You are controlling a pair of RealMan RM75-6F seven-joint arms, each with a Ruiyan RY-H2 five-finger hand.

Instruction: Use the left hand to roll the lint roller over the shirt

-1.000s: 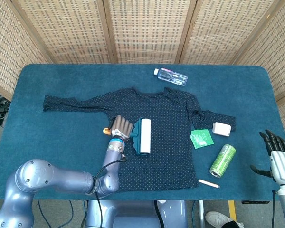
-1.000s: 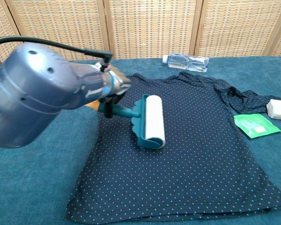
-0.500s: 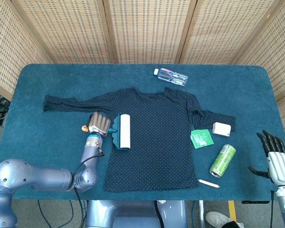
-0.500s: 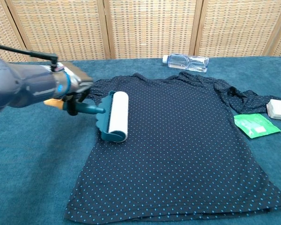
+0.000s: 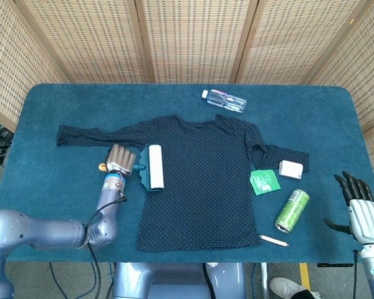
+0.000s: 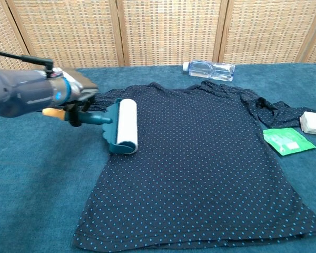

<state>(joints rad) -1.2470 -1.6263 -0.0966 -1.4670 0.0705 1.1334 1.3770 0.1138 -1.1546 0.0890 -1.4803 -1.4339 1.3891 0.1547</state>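
A dark navy shirt with small blue dots (image 5: 202,177) (image 6: 210,168) lies flat in the middle of the blue table. My left hand (image 5: 120,160) (image 6: 73,97) grips the teal handle of the lint roller (image 5: 153,167) (image 6: 123,126), just off the shirt's left edge. The roller's white drum rests on the shirt's left side below the sleeve, lengthwise toward me. My right hand (image 5: 359,208) hangs open over the table's right front corner, holding nothing; the chest view does not show it.
A clear water bottle (image 5: 224,100) (image 6: 209,69) lies behind the shirt. Right of the shirt lie a green packet (image 5: 264,182) (image 6: 288,140), a white box (image 5: 290,169) (image 6: 314,122), a green can (image 5: 292,210) on its side and a pencil (image 5: 273,240).
My left hand has dragged the lint roller leftward across the shirt, from near its middle to its left edge. The right hand has barely moved.
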